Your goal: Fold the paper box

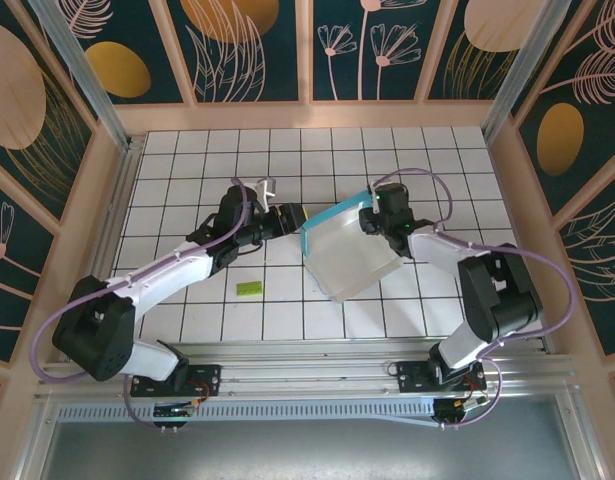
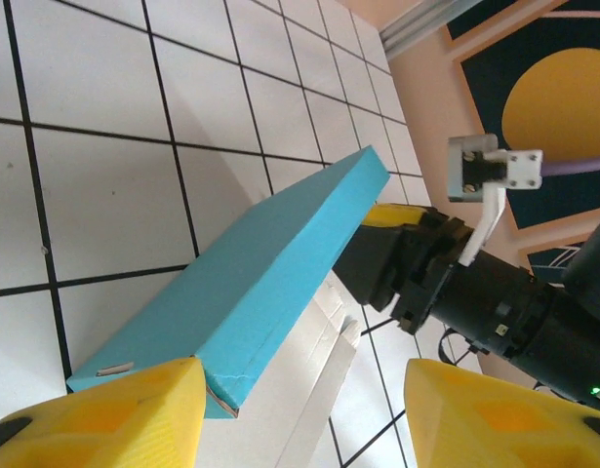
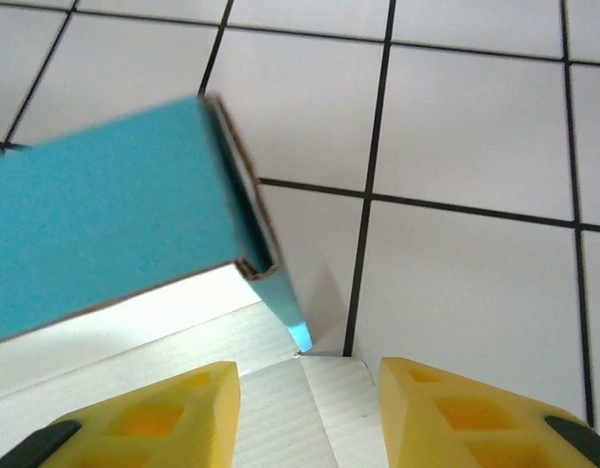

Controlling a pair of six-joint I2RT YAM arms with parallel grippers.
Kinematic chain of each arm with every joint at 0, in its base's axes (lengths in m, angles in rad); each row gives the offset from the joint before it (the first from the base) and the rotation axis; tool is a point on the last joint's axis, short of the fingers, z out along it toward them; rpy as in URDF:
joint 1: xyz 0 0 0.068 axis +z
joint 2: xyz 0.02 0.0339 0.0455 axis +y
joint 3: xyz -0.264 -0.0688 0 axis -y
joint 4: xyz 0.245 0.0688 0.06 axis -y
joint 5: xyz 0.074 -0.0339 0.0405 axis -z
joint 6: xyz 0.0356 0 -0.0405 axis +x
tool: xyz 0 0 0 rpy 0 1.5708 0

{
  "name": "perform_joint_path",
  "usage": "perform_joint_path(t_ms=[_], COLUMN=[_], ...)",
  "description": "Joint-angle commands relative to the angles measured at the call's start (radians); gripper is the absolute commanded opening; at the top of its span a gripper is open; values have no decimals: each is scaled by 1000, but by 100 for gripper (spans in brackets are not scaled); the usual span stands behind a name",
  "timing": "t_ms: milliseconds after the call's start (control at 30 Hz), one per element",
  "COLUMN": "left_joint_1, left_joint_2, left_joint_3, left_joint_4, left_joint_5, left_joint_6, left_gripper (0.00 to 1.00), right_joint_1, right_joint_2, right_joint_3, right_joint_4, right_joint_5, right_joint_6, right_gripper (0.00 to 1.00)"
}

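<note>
While both arms reached in toward it, the paper box (image 1: 352, 258) lay on the tiled table (image 1: 437, 160), to the right of the small green piece (image 1: 249, 288) and a little farther from the arm bases.

Item: paper box. Thin card, with a whitish panel flat on the tiles and skewed to the grid. One light blue wall (image 2: 270, 283) stood raised along the edge farthest from the arm bases. A short blue return turned down the corner nearest the green piece. The wall's corner showed a folded seam with a brown cut edge (image 3: 256, 249).

Item: left gripper (image 1: 292, 218). It sat beyond the green piece, at the box's left corner. Its yellow fingers (image 2: 124, 414) were spread wide. The end of the blue wall was below the fingers, and both fingers stood clear of it, so nothing was clamped.

Item: right gripper (image 1: 371, 214). It sat far to the right of the green piece, at the opposite end of the raised wall. Its yellow fingers (image 3: 456, 409) were parted. The blue corner hung just above the gap between them, and white card lay beneath. I could not tell whether it touched the wall.

Item: green piece. Flat on a tile, well apart from both grippers and the box.
</note>
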State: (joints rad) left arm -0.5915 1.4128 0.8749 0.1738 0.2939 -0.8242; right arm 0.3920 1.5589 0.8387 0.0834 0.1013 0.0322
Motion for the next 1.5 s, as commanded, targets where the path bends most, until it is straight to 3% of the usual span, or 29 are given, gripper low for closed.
perform_joint_path(t_ms=[0, 100, 200, 400, 733, 933, 1033, 1133, 1233, 1367, 1433, 1467], left_joint_1=[-7, -7, -7, -6, -5, -5, -5, -5, -5, -4, -1, -1], left_joint_2=[-42, -73, -105, -128, -132, -140, -151, -168, -203, -283, -310, -317], left_joint_3=[31, 43, 46, 43, 34, 28, 30, 36, 46, 7, -13, -22], left_joint_4=[-67, -103, -124, -125, -115, -124, -135, -142, -170, -156, -130, -109], left_joint_5=[-49, -63, -88, -97, -104, -122, -132, -156, -239, -357, -376, -381], left_joint_6=[38, 70, 104, 133, 132, 144, 156, 174, 193, 201, 204, 199], left_gripper=[56, 56, 56, 57, 56, 56, 56, 55, 54, 50, 49, 49], right_joint_1=[-37, -90, -158, -173, -143, -129, -120, -109, -62, 46, 87, 104], right_joint_2=[-62, -85, -92, 16, 150, 174, 139, 77, -1, -28, 9, 29], right_joint_3=[-25, -34, -71, -37, 69, 104, 141, 204, 267, 368, 428, 485], right_joint_4=[8, 14, 84, 147, 205, 205, 130, -9, -156, -417, -553, -684], right_joint_5=[-57, -154, -345, -501, -449, -416, -357, -262, -57, 301, 473, 481], right_joint_6=[-26, -64, -114, -172, -172, -246, -333, -530, -836, -1411, -1543, -1536], right_gripper=[45, 45, 47, 47, 39, 15, 6, 2, 1, 0, 0, 0])
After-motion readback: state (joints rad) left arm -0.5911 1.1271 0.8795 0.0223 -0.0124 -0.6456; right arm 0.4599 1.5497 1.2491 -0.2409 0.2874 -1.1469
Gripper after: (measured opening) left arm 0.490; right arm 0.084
